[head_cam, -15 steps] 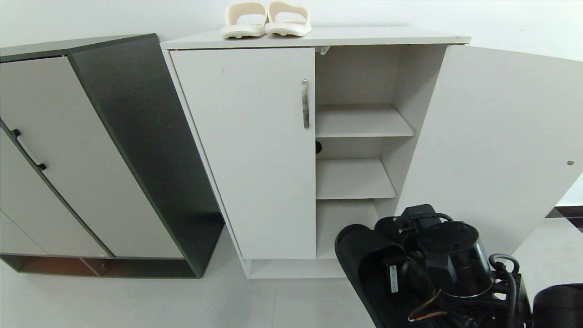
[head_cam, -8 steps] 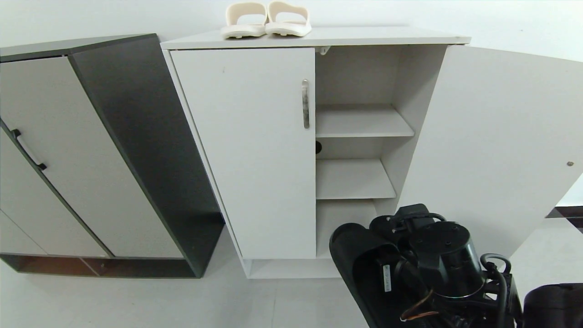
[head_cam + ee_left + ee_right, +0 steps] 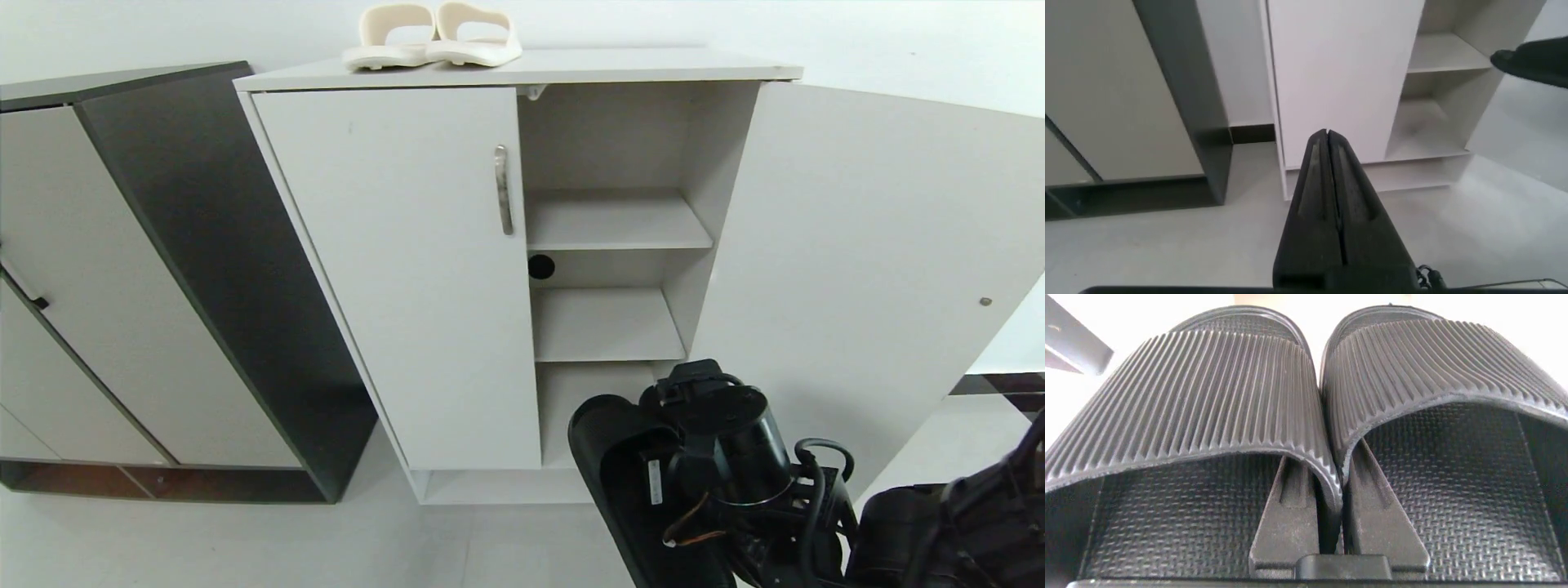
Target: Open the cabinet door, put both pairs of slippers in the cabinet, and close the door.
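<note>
Placement is in hand: our right gripper (image 3: 1327, 508) pinches the black slippers (image 3: 1233, 400); our left gripper (image 3: 1327, 151) is closed, empty. Next we need a level reach onto a cabinet shelf (image 3: 600, 327).

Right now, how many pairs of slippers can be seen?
2. The cream plastic slippers lie on top of the white wooden cabinet. The black ribbed rubber slippers are clamped together by the right tool, low before the cabinet.
</note>
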{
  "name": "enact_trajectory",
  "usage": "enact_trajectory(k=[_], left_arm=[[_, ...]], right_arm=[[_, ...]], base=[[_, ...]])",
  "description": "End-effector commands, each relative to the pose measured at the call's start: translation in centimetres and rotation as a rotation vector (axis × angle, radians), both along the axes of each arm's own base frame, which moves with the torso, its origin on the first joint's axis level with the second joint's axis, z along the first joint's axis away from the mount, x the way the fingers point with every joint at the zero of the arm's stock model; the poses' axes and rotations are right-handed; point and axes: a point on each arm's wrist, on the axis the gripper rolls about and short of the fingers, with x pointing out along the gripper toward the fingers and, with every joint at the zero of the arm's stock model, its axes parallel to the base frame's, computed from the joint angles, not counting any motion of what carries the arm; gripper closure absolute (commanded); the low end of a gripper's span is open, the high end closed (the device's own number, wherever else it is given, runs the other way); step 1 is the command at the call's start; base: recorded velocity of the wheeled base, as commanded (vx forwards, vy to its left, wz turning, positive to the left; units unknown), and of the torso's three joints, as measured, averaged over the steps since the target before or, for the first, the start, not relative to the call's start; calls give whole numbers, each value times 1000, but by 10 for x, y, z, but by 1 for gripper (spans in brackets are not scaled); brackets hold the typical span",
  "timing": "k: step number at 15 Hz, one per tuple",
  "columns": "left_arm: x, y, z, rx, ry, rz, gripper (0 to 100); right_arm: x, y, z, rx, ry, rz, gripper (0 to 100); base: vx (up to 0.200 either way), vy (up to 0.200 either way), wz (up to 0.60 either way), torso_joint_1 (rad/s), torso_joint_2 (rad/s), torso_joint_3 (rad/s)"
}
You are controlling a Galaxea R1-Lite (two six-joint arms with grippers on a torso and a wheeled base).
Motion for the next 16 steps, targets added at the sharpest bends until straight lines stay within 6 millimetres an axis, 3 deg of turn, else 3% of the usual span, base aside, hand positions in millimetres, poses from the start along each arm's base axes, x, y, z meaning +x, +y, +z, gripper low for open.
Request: enact_trajectory(k=[1,10,16], left_arm=[[0,0,0,0,2,-1,100],[0,0,0,0,4,-2,100],[0,0,0,0,4,-1,100]], right_arm=[[5,6,-8,-14,11,0,100],[38,40,-20,11,-4,1,100],[52,57,-39,-4,4,-6,100]], base=[[0,0,0,0,0,0],[0,0,0,0,0,0],[0,0,0,0,0,-46]])
